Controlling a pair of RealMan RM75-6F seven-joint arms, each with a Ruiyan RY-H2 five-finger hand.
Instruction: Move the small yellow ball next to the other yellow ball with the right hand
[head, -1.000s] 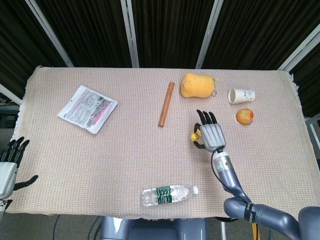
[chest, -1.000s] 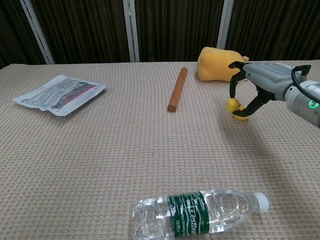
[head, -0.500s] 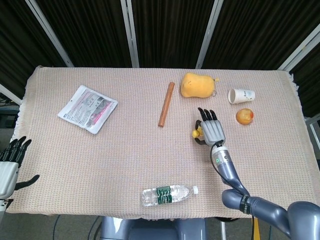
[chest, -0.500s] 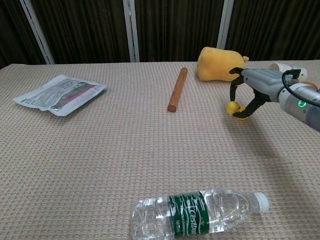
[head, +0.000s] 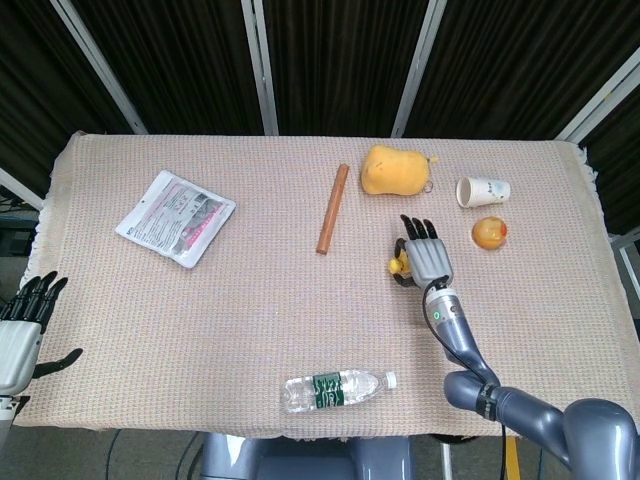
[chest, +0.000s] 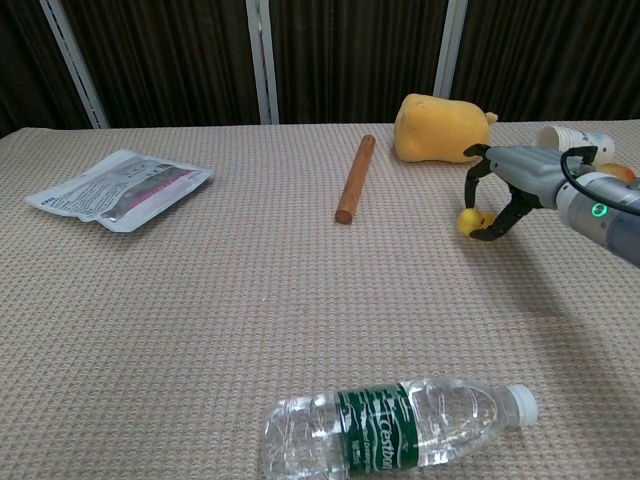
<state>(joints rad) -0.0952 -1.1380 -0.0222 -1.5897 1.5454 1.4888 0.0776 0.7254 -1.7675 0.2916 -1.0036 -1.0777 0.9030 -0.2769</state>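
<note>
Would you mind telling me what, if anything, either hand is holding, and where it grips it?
The right hand pinches the small yellow ball between thumb and fingers; the left hand holds nothing.

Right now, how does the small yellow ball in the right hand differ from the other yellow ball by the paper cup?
The small yellow ball is clearly smaller and plain yellow; the larger yellow ball has an orange-red blush. The small one sits pinched in the right hand; the larger lies free on the woven table mat beside the white paper cup. Both are round and yellowish.
</note>
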